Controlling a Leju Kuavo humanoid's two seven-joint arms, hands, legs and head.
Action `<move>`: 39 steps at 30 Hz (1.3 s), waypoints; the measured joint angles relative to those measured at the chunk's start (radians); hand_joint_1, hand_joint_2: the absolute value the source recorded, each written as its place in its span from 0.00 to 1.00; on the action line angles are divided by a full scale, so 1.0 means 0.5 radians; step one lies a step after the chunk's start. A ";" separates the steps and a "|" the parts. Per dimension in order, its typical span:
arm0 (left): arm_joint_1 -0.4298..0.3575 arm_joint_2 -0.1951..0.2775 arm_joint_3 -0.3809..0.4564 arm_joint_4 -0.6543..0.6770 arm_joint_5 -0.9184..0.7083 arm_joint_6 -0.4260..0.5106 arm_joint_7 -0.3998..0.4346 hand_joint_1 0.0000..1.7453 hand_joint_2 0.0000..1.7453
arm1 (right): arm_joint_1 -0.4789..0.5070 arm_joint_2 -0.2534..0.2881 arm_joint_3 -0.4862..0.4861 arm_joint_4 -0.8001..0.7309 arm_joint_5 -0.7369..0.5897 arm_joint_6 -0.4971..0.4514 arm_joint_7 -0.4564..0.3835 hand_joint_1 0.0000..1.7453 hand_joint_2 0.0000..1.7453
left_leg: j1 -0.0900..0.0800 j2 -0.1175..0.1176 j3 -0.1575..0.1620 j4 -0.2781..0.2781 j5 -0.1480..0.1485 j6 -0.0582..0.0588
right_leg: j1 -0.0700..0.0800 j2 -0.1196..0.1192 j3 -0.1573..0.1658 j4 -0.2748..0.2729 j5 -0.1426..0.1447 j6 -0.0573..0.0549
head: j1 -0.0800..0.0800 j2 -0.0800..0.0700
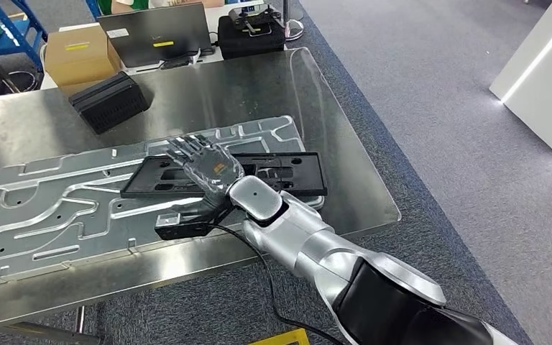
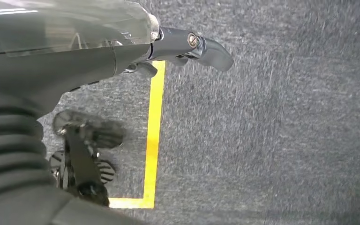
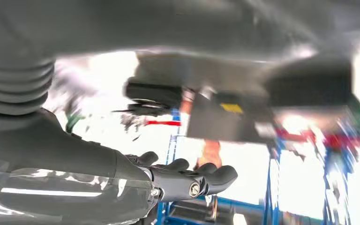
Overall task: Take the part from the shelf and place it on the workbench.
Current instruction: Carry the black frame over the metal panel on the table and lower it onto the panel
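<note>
Black part (image 1: 259,172) is lying flat on the table (image 1: 208,97), just under my right fingers (image 1: 187,147), which are hovering spread and released; my left fingers (image 2: 206,49) are hanging empty over carpet.

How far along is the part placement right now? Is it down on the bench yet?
Done: the flat black plastic frame part lies on the silver machined metal plate on the steel workbench, so pickup and carry look finished.

In hand: the right hand is over the part's near edge with fingers extended; whether it touches the part is unclear.

Left: pulling that arm clear. The left hand hangs over grey carpet, holding nothing.
</note>
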 joint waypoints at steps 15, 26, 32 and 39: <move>0.097 0.011 -0.003 0.000 0.147 -0.001 -0.091 0.00 0.00 | 0.463 -0.435 -1.213 -1.714 -1.358 0.138 -0.812 0.00 0.00 | 0.010 -0.007 0.186 -0.398 0.199 0.104 | -0.008 0.002 -0.215 0.464 -0.256 0.122 | 0.000 0.000; 0.184 0.025 0.008 0.000 0.161 -0.054 -0.168 0.00 0.00 | 1.165 -0.775 -1.621 -2.800 -1.068 -0.298 -0.989 0.00 0.00 | -0.015 -0.019 0.215 -0.400 0.160 0.063 | 0.015 -0.013 -0.042 0.029 -0.008 0.048 | 0.000 0.000; 0.215 0.031 0.042 0.000 0.178 -0.009 -0.159 0.00 0.00 | 1.817 -0.875 -1.956 -3.061 -1.209 -0.297 -1.064 0.00 0.00 | -0.013 -0.004 0.020 0.135 -0.155 0.035 | 0.002 -0.028 -0.025 0.008 0.004 0.017 | 0.000 0.000; 0.209 0.038 0.059 -0.001 0.162 -0.008 -0.156 0.00 0.00 | 2.116 -0.936 -2.108 -3.140 -1.240 -0.285 -1.071 0.00 0.00 | -0.029 -0.008 0.330 -0.413 0.079 0.077 | 0.009 -0.006 -0.036 0.040 0.010 0.060 | 0.000 0.000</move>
